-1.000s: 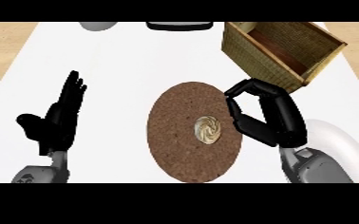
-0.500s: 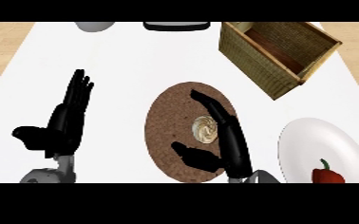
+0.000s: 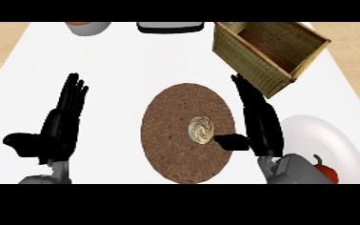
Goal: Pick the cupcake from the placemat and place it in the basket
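The cupcake [image 3: 202, 128] sits on the round brown placemat [image 3: 175, 124], right of its centre. The right hand [image 3: 259, 119] stands open beside the mat's right edge, fingers straight, thumb reaching toward the cupcake but apart from it. The left hand [image 3: 60, 124] rests open at left. The wicker basket [image 3: 271, 52] stands at upper right, a white plate [image 3: 316, 133] at lower right.

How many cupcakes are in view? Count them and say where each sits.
1. The cupcake sits on the round brown placemat, right of its centre, beside the open right hand. Part of the basket's inside is hidden, so more could lie there.
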Robot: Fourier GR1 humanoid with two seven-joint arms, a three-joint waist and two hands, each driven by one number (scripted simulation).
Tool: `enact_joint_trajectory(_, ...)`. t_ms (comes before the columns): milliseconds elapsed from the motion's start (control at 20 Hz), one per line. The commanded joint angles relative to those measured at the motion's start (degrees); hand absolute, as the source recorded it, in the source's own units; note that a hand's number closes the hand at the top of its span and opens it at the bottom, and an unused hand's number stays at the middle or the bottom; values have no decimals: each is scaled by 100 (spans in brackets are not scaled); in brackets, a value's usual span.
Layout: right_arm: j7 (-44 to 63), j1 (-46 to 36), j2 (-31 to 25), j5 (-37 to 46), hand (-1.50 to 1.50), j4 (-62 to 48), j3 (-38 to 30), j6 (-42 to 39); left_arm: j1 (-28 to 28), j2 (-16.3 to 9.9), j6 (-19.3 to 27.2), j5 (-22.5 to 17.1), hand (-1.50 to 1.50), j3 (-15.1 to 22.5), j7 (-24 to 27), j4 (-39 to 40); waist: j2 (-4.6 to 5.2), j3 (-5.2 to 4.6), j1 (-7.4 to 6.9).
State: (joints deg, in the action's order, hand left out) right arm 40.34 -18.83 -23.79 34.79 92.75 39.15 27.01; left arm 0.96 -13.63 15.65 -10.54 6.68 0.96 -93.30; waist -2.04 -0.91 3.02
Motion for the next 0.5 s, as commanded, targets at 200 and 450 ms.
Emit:
enact_joint_trajectory(200,2696,-1001,-28,-476,-150,1588,237,-2771,76,166,44,112,0,185,34,52,71,35,-108)
enact_joint_trajectory(450,4300,-1609,567,-789,-150,2159,117,-3619,163,149,61,88,0,179,-220,-188,135,68,-253)
